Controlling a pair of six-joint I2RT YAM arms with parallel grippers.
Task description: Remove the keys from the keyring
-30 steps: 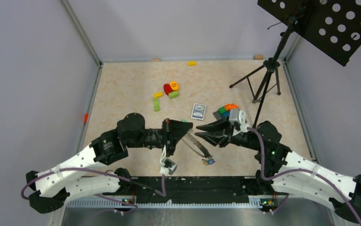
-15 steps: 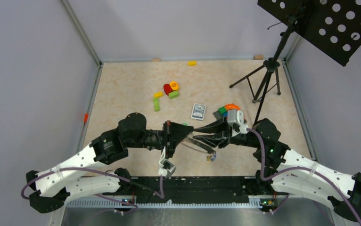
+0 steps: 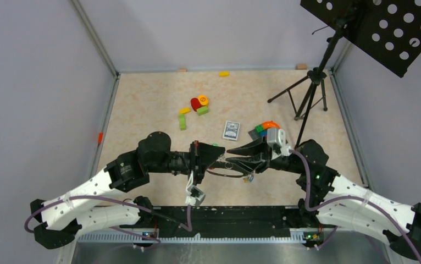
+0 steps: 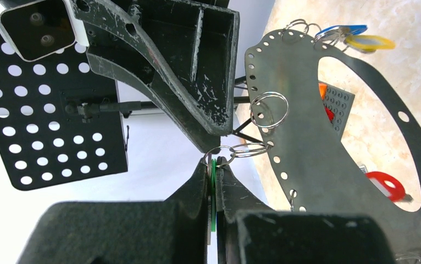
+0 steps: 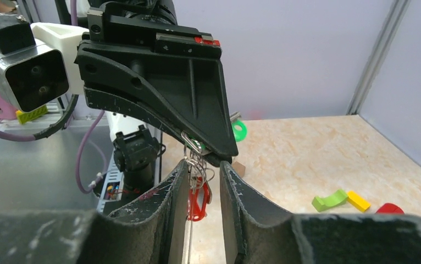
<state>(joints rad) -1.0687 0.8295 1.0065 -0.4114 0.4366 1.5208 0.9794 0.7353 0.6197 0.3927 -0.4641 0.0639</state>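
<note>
The keyring [image 4: 307, 165] is a large flat grey loop with punched holes, hanging in the air between both arms. My left gripper [image 4: 214, 163] is shut on a green-tagged key [image 4: 213, 187], which is linked by small split rings to the loop's edge. Blue- and yellow-tagged keys [image 4: 356, 37] and a red-tagged key [image 4: 387, 184] hang from the loop. My right gripper [image 5: 204, 164] is open, its fingers [image 5: 178, 192] on either side of a bunch of split rings and a red tag [image 5: 197, 201]. From above, the two grippers meet tip to tip over the keyring [image 3: 225, 174].
On the table lie a playing-card box [image 3: 231, 130], a red, orange and green block cluster [image 3: 199, 104], green and yellow blocks [image 3: 183, 120] and stacked blocks [image 3: 263, 127] behind the right wrist. A black tripod stand [image 3: 307, 93] stands at the back right.
The right gripper has barely moved and still meets the left gripper's tip. The keyring has swung from a slanted hang to nearly level, and its dangling keys have risen.
</note>
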